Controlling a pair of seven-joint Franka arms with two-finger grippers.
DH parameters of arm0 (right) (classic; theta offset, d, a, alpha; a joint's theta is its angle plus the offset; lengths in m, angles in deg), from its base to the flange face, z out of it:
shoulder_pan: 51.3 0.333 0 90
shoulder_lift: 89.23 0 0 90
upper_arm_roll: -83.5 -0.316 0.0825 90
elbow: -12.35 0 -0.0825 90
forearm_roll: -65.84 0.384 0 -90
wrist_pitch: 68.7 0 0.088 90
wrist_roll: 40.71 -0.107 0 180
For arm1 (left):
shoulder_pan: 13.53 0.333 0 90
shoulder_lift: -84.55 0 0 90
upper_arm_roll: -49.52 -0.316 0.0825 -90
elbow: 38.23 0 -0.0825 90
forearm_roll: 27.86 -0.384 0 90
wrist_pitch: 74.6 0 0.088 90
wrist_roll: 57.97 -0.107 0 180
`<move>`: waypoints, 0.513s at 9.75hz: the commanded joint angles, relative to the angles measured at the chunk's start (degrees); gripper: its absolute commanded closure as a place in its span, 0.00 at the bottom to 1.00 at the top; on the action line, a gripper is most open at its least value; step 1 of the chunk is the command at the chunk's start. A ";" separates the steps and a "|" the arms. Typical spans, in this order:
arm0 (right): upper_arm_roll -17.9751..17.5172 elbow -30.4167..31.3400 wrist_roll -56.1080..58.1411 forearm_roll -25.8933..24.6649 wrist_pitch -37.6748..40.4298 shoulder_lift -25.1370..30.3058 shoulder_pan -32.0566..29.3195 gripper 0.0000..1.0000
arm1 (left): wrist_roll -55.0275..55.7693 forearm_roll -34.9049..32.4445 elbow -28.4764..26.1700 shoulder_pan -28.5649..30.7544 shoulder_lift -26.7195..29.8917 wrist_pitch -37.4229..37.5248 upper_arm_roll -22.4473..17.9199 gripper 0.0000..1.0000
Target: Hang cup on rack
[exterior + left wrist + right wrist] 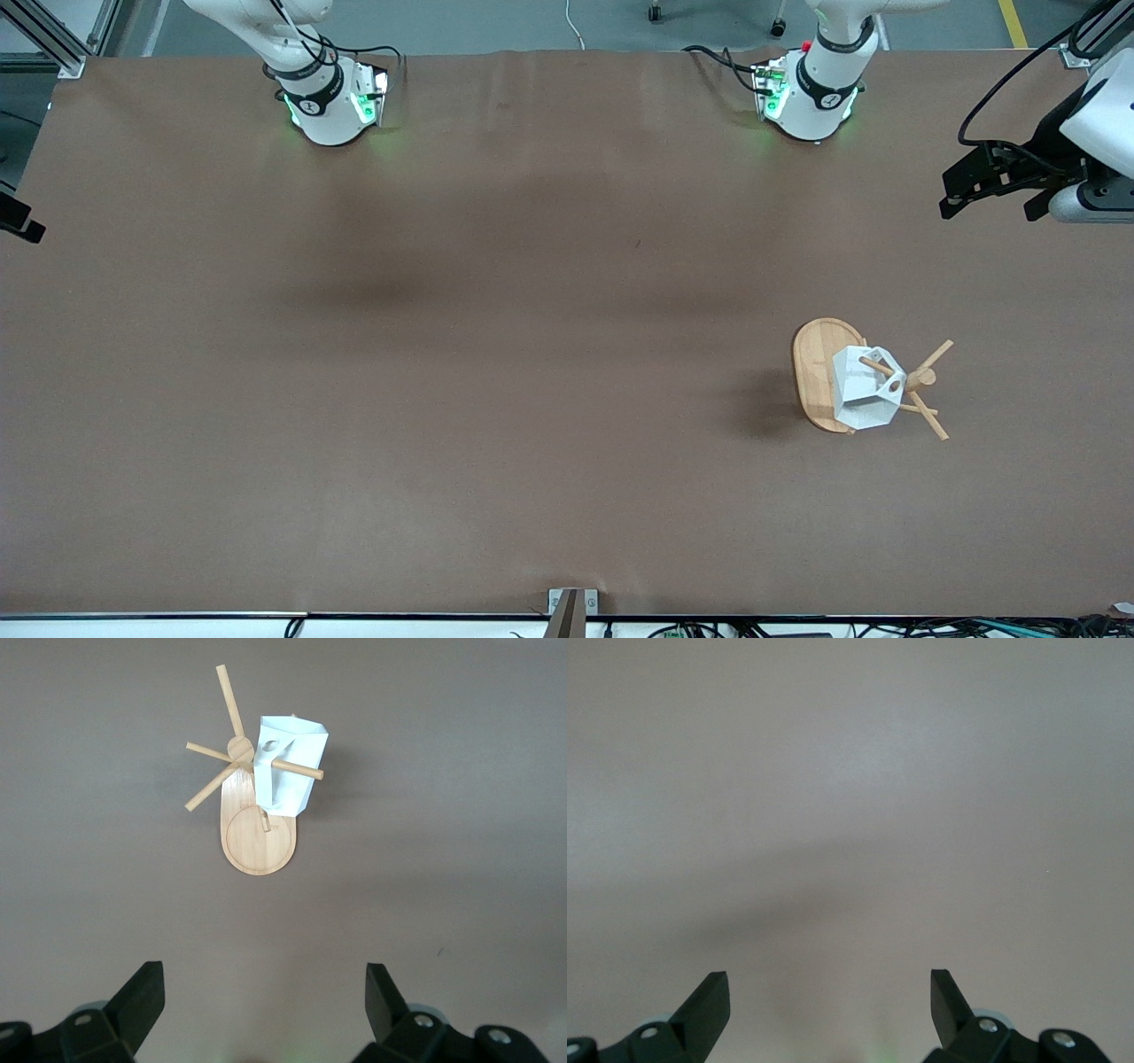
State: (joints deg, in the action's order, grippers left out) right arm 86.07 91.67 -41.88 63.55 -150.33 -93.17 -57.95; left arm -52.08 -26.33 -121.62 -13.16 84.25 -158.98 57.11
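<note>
Both released and empty: my left gripper [266, 992] hovers at its table end, my right gripper [830, 992] waits over bare table [850, 771]. Cup [864, 390] hangs on a rack [819, 372] peg, lower frame. Looks done; next I just stay clear.

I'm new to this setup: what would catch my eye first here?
The white cup hangs by its handle on a peg of the wooden rack, toward the left arm's end of the brown table. The left tool is open and empty, up in the air with the rack in its wrist view. The right tool waits open over bare table.
</note>
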 commanded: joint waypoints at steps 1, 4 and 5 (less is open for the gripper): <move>-0.46 1.28 0.03 0.00 -0.64 0.87 -0.73 0.00 | 0.35 -1.27 -0.72 -0.20 -0.92 -0.35 0.15 0.00; -0.46 1.28 0.03 0.00 -0.64 0.87 -0.73 0.00 | 0.53 -1.27 -0.72 -0.29 -1.01 -0.35 0.15 0.00; -0.46 1.19 0.03 0.00 -0.64 0.87 -0.73 0.00 | 0.61 -1.27 -0.72 -0.37 -1.10 -0.35 0.15 0.00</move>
State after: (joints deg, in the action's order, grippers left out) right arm 86.07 91.67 -41.88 63.55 -150.35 -93.17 -57.95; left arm -52.08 -26.33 -121.62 -13.22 84.22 -158.98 57.12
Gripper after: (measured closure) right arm 0.000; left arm 0.000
